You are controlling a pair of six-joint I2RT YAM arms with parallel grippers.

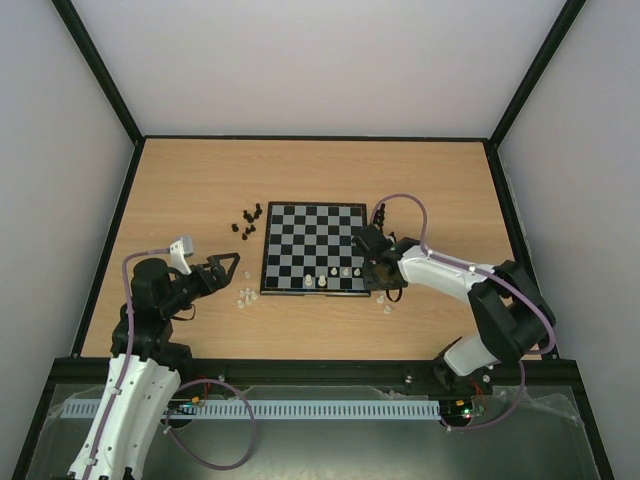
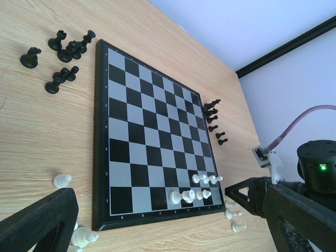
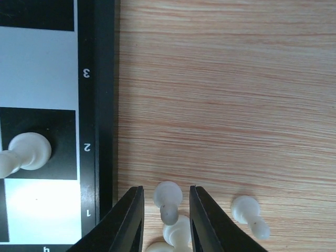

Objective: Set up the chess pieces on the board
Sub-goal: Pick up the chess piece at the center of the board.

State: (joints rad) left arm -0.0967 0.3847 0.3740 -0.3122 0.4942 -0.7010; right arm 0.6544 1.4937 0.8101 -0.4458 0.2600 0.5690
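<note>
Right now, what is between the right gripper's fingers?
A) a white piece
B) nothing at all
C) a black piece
A: a white piece sits on the table between the fingers of the right gripper, just off the board.

A light wood-grain tabletop [image 1: 200,180], bordered by a black frame [image 1: 107,245], stands between pale walls [image 1: 320,60], a white slotted rail [image 1: 320,409] running along its near side.
</note>
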